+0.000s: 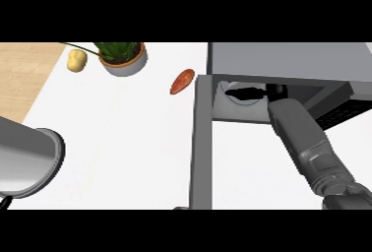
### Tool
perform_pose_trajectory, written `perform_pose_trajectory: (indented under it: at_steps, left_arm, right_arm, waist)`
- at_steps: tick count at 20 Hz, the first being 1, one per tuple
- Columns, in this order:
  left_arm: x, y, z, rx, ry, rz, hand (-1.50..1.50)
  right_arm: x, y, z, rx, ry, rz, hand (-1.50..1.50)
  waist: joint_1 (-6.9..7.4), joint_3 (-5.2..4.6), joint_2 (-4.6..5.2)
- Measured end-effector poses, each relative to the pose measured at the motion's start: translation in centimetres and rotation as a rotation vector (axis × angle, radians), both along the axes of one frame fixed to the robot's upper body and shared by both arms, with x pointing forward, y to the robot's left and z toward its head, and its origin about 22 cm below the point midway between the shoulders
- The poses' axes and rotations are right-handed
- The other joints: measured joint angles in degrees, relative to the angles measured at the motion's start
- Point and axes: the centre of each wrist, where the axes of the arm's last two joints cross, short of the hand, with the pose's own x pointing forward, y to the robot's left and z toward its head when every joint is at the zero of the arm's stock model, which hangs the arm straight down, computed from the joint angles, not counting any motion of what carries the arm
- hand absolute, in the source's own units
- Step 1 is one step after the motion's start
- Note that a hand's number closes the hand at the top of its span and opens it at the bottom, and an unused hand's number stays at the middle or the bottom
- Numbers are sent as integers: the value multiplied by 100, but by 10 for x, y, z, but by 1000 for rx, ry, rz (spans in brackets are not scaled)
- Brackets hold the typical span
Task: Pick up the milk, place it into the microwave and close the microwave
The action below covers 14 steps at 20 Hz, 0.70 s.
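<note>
I see a white counter (116,147) with a pale wood-grain strip (22,74) along its far left. The microwave (291,59) is grey, its open door (201,147) a darker grey, its inside pale. My right hand (247,92) is black on a grey forearm (305,142). There is a yellow potato (77,60), an orange-red sweet potato (182,81), a green plant (116,49) in a white pot with a tan rim, and a silvery metal pot (25,157).
</note>
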Motion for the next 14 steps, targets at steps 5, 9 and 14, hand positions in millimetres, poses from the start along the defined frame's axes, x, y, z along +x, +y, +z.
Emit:
perform_pose_trajectory:
  at_steps: [5,9,14]
  left_arm:
    - [6,-18,2,14,-2,-38,-150]
    - [10,-28,6,31,-3,-57,-150]
    - [20,-42,6,49,2,-91,-150]
  right_arm:
    - [-13,-8,-21,74,14,59,-150]
    - [-25,-5,-38,117,31,107,-150]
    - [-48,-4,-64,165,49,147,-150]
  waist:
    - [-151,-7,-66]
    - [-282,-13,-124]
    - [-419,-20,-177]
